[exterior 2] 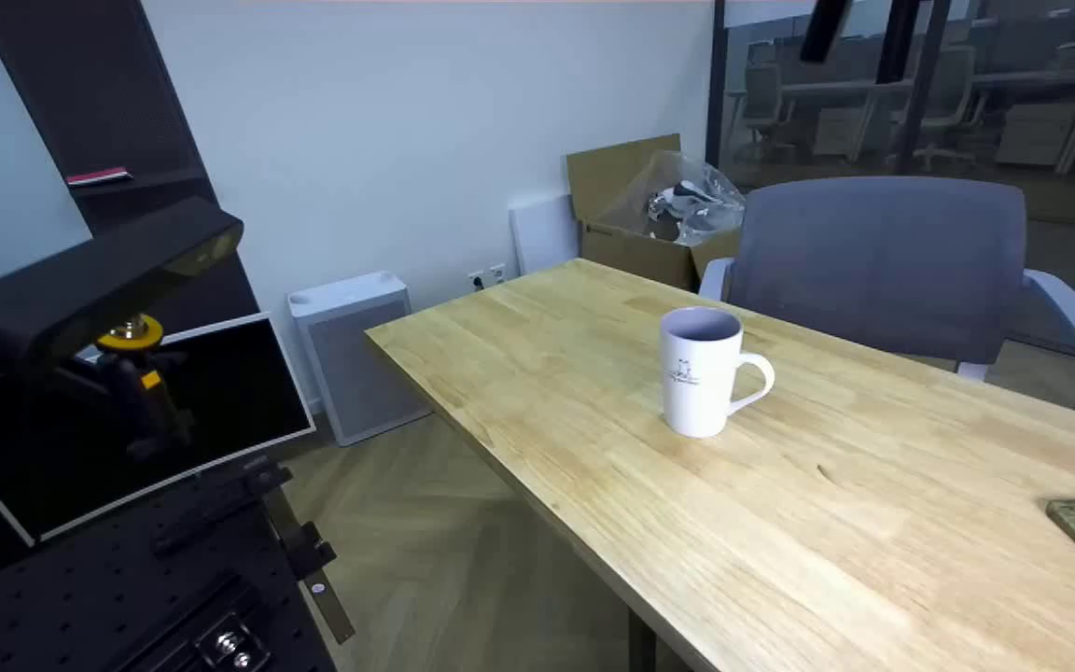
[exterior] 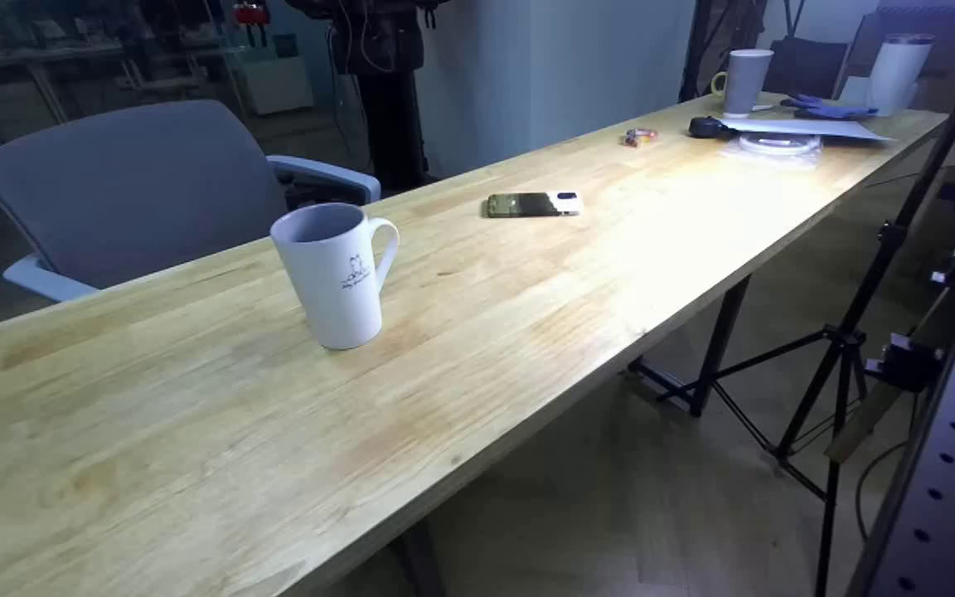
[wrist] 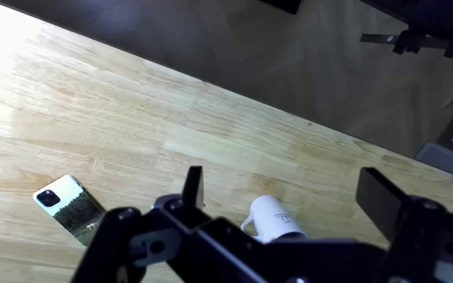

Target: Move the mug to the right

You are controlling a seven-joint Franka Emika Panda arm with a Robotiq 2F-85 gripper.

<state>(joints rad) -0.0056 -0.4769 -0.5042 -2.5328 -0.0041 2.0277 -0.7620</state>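
The white mug stands upright on the wooden table, with a looped handle and a small dark drawing on its side. It shows in both exterior views [exterior: 328, 286] [exterior 2: 694, 387] and in the wrist view [wrist: 269, 216], where the gripper body hides part of its rim. My gripper [wrist: 284, 184] is open and empty, its two dark fingers wide apart. It is high above the table and apart from the mug. Its fingertips [exterior 2: 859, 47] also show at the top edge of an exterior view.
A phone [exterior: 533, 204] lies on the table [exterior: 477, 365] on the handle side of the mug. A grey chair [exterior 2: 883, 271] stands against one long edge. Farther along are another cup [exterior: 747, 83], a white tumbler [exterior: 900, 75] and papers [exterior: 805, 128]. A tripod [exterior: 867, 282] stands beside the table.
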